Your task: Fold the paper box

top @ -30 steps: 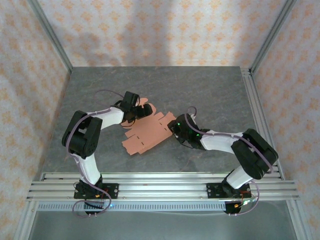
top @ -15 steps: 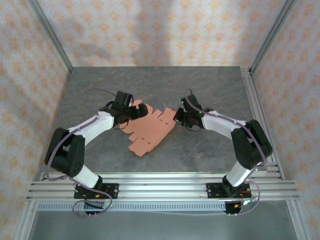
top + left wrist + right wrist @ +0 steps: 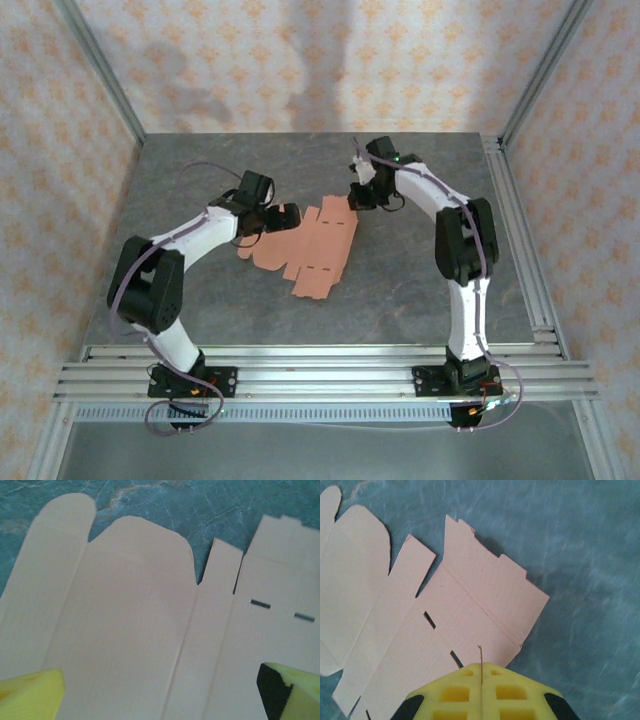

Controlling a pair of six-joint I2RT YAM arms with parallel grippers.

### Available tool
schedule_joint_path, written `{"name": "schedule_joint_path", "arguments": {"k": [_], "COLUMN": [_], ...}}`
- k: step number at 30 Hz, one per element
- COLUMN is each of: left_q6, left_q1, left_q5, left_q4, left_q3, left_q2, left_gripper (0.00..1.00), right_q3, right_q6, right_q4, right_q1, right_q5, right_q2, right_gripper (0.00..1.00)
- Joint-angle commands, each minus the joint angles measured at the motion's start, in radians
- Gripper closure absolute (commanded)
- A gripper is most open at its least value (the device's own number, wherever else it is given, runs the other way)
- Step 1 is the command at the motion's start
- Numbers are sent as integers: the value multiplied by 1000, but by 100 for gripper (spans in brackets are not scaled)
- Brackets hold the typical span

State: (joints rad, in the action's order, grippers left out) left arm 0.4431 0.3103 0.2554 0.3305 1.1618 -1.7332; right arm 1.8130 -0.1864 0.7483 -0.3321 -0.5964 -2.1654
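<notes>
Two claws: left (image 3: 160, 692) gapes over paper box (image 3: 135, 625); right (image 3: 481, 672) pinches it.

Matt, fine-ribbed salmon card for paper box (image 3: 312, 248); table (image 3: 400, 290) smooth, grey stone-look.

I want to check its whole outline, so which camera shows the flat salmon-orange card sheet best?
Top external: the flat salmon-orange card sheet shows nearly whole, every panel at once. Left wrist shows its rounded flaps close up; right wrist, its slotted, notched end.
</notes>
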Motion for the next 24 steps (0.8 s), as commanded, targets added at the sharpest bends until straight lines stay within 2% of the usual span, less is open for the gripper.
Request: {"name": "schedule_joint_path", "arguments": {"k": [1, 3, 5, 6, 7, 11, 17, 24], "left_q6": [-29, -22, -7, 1, 11, 54, 135, 311], "left_q1": [-13, -16, -17, -18, -19, -31, -31, -8], "left_q5": [14, 14, 16, 23, 26, 42, 82, 41], "left_q4": [38, 37, 21, 8, -2, -44, -100, -159], "left_q3": [75, 103, 100, 93, 84, 36, -79, -296], "left_q2": [-57, -96, -118, -127, -134, -197, -188, -26], "left_gripper": [0, 6, 11, 14, 16, 38, 41, 41], "right_q3": [125, 124, 34, -42, -116, -447, -794, -987], "right_q6": [-142, -83, 2, 51, 96, 248, 455, 625], "right_q4": [144, 101, 2, -68, -132, -394, -722, -1010], "right_q1": [3, 10, 16, 16, 16, 16, 15, -12], "right_q5": [-7, 18, 56, 80, 96, 65, 65, 109], "right_q2": [-48, -28, 43, 97, 146, 367, 565, 570], "right_gripper": [71, 34, 19, 16, 13, 5, 1, 4]}}
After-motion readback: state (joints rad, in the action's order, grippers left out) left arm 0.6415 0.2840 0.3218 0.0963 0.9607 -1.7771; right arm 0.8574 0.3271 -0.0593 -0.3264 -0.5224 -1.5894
